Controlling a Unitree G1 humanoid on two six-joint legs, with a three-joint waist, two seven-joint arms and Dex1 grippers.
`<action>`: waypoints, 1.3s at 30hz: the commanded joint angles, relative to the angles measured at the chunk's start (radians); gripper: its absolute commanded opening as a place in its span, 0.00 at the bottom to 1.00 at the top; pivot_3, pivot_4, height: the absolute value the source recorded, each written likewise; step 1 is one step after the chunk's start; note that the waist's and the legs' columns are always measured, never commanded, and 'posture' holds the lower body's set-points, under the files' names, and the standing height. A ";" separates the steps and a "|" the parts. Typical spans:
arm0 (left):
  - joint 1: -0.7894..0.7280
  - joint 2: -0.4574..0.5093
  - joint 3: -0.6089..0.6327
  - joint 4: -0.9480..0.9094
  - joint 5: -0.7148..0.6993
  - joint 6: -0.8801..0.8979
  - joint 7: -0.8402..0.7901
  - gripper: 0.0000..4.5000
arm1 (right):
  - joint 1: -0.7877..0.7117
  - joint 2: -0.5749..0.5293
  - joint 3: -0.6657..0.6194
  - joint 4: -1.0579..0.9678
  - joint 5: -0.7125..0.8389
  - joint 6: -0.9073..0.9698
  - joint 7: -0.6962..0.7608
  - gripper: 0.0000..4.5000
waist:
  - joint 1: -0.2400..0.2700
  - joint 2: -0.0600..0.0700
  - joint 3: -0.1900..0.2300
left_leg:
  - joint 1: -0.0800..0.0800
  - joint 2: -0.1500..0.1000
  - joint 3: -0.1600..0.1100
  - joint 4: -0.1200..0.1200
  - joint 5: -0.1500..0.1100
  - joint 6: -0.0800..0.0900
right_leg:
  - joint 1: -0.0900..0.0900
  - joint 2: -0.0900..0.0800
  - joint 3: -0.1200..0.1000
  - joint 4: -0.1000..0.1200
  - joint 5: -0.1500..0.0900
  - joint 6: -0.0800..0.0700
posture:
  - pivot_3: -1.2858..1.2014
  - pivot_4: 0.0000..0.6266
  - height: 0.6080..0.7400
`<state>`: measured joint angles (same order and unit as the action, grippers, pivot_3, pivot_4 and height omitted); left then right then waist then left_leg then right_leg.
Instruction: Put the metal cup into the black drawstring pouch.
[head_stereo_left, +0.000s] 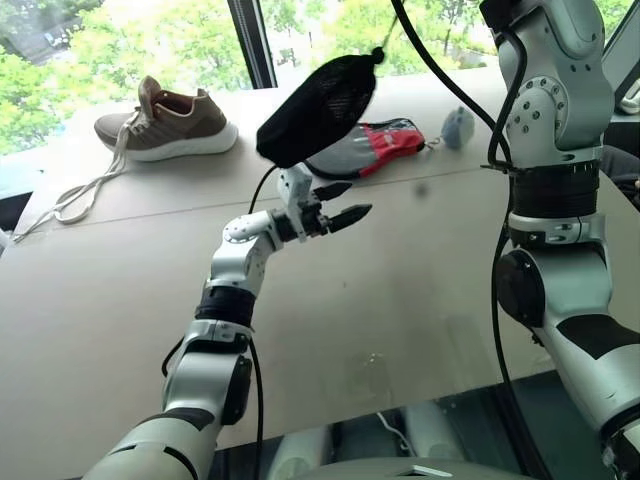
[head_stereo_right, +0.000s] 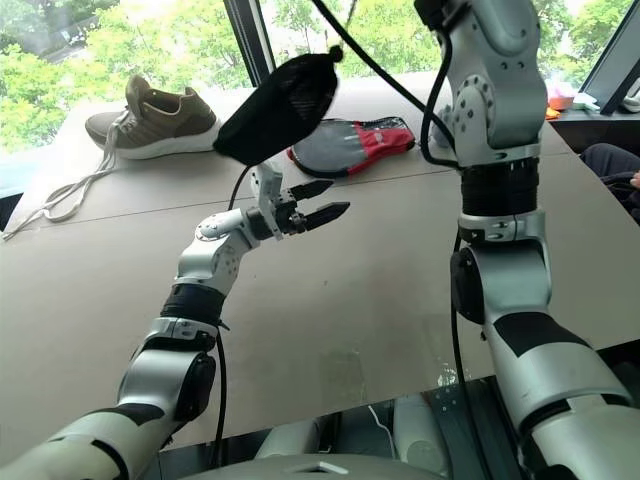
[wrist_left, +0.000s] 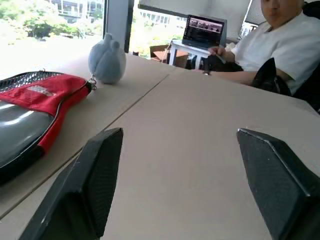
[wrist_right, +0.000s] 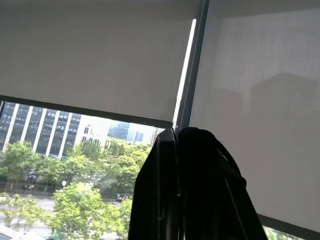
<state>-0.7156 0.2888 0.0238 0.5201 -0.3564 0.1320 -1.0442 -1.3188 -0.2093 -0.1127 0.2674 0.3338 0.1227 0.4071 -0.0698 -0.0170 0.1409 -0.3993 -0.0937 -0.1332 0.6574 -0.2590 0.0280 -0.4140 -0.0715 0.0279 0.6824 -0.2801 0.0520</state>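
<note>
Left end effector (head_stereo_left: 341, 203) spread empty below hanging black drawstring pouch (head_stereo_left: 318, 108), right end effector (wrist_right: 176, 150) clenched, no legible writing.

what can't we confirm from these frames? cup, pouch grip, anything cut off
- Metal cup: hidden. The black drawstring pouch hangs bulging above the left gripper, but its fabric hides any contents.
- Right gripper: cut off by the top edge in the eye views; the right wrist view shows shut fingers with black fabric, and the hold itself is hidden.
- Racket-shaped case: partly covered by the pouch.
- Laptop screen: too small to read.
</note>
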 joint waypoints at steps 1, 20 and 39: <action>0.006 0.012 0.025 -0.033 -0.029 0.027 -0.007 0.84 | -0.008 0.000 0.000 -0.070 0.017 0.018 0.002 0.00 | 0.000 0.000 0.000 | 0.000 0.000 0.000 0.000 0.000 0.000 | 0.000 0.000 0.000 0.000 0.000 0.000 | 0.52 0.24 1.00; 0.054 0.197 0.215 -0.096 -0.105 0.112 0.074 0.84 | 0.167 0.002 0.063 -0.269 0.070 0.202 0.066 0.00 | -0.001 0.000 0.000 | 0.000 0.000 0.000 0.000 0.000 0.000 | 0.000 0.000 0.000 0.000 0.000 0.000 | 0.52 0.24 1.00; 0.417 0.396 0.224 -0.427 -0.138 0.273 0.000 0.84 | 0.930 -0.372 -0.056 -0.745 0.262 0.555 0.207 1.00 | 0.021 0.000 0.000 | 0.000 0.000 0.001 -0.003 0.000 0.000 | 0.000 -0.001 0.002 -0.003 0.000 0.000 | 0.52 0.24 1.00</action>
<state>-0.3225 0.6601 0.2319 0.1574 -0.4742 0.3907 -1.0263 -0.3923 -0.5717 -0.1081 -0.3992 0.5634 0.7223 0.5990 -0.0490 -0.0167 0.1410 -0.3975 -0.0933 -0.1315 0.6546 -0.2592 0.0284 -0.4132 -0.0720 0.0316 0.6808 -0.2801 0.0520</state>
